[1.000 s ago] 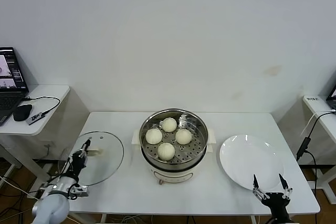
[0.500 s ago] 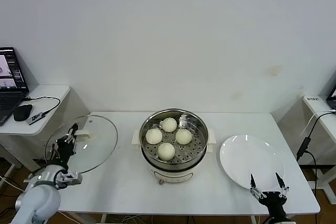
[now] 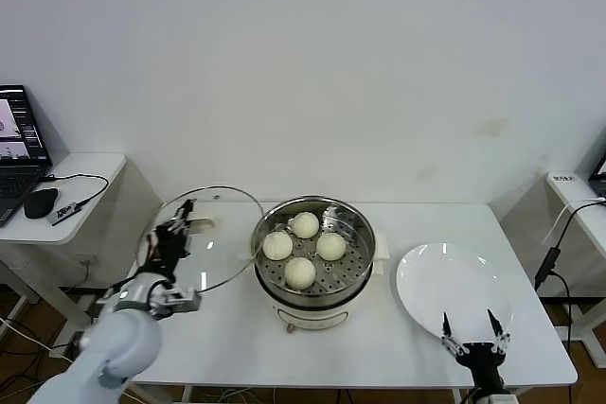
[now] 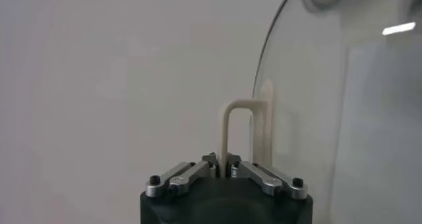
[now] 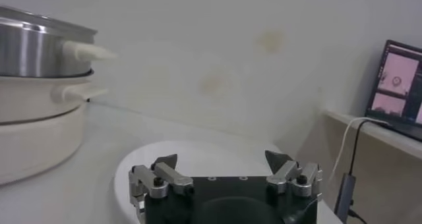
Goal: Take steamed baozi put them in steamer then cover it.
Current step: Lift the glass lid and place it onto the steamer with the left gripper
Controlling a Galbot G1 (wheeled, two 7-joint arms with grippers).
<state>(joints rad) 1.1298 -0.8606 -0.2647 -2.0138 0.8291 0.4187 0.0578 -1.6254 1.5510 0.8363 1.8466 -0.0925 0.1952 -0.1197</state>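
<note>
The steamer (image 3: 365, 267), a shiny steel pot on a cream base, stands mid-table with several cream-white baozi (image 3: 300, 272) on its perforated tray. My left gripper (image 3: 179, 226) is shut on the cream bar handle (image 4: 236, 130) of the clear glass cover (image 3: 210, 251) and holds it tilted in the air, just left of the steamer's rim. In the left wrist view the cover's glass (image 4: 330, 113) stands on edge beside the handle. My right gripper (image 3: 471, 330) is open and empty at the table's front right, by the plate; the steamer's side (image 5: 33, 87) shows in its wrist view.
A flat white plate (image 3: 453, 290) lies right of the steamer, under my right gripper (image 5: 221, 161). A side desk with a laptop (image 3: 19, 144) and mouse (image 3: 41, 202) stands at far left. Another desk edge with cables is at far right (image 3: 573, 191).
My left gripper has lifted the cover off the table and carried it right and up, tilted, to just beside the steamer. The right gripper has drifted slightly to the left.
</note>
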